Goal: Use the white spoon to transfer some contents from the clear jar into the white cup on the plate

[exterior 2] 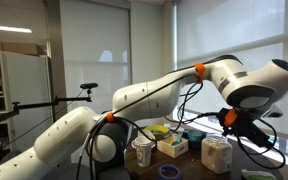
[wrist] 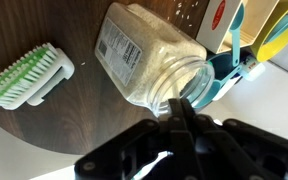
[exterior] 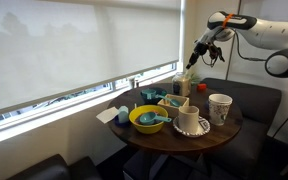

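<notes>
gripper [wrist: 176, 108]: fingers clenched tight together, whether something thin is held cannot be told | clear jar [wrist: 144, 55]: open mouth just in front of fingertips | white cup [exterior: 191, 120]: on plate [exterior: 205, 129], lower than fingers, well apart | green-white brush [wrist: 29, 75]: well aside of fingers, beyond jar

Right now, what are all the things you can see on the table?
clear jar: one, see-through with whitish filling, below the gripper
white spoon: one, white, tip at the jar's mouth
white cup: one, white, on the plate
plate: one, white, near the table's edge
yellow bowl: one, yellow, holds a teal utensil
tall patterned cup: one, white with dark marks, beside the plate
brush: one, green and white, beside the jar
table: one, dark brown, round
gripper: one, black, shut on the spoon
</notes>
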